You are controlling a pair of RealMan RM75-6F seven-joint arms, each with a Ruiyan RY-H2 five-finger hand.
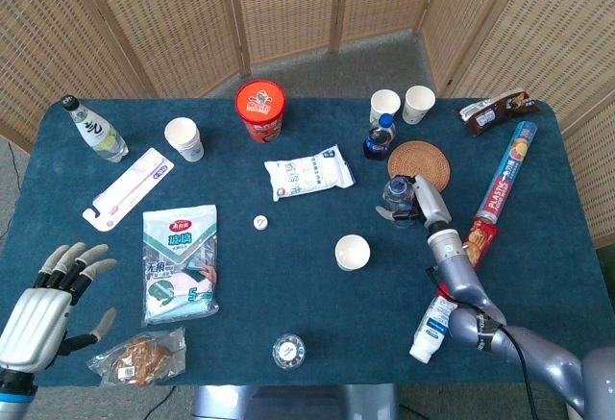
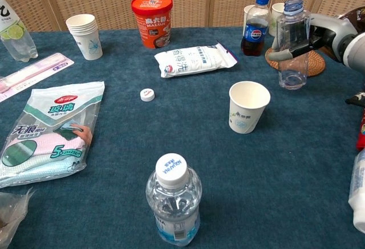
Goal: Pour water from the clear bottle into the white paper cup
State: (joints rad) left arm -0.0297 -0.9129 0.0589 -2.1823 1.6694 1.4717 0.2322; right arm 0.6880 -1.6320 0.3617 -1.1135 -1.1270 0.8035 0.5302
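The clear bottle (image 2: 293,44) stands upright and uncapped, its base down at the cloth beside the wicker coaster (image 2: 317,65). My right hand (image 2: 322,31) grips it from the right, fingers around its middle. From the head view the bottle (image 1: 397,194) and that hand (image 1: 424,203) sit right of the white paper cup (image 1: 352,251). The cup (image 2: 248,106) stands upright, apart from the bottle, to its front left. A small white cap (image 2: 147,94) lies on the cloth further left. My left hand (image 1: 46,297) hovers at the table's near left corner, fingers spread, holding nothing.
A sealed water bottle (image 2: 173,200) stands at the front centre. Behind the cup lie a tissue pack (image 2: 195,59), a Pepsi bottle (image 2: 256,25) and a red noodle tub (image 2: 151,12). A stack of paper cups (image 2: 84,35) and a wipes pack (image 2: 50,126) are on the left.
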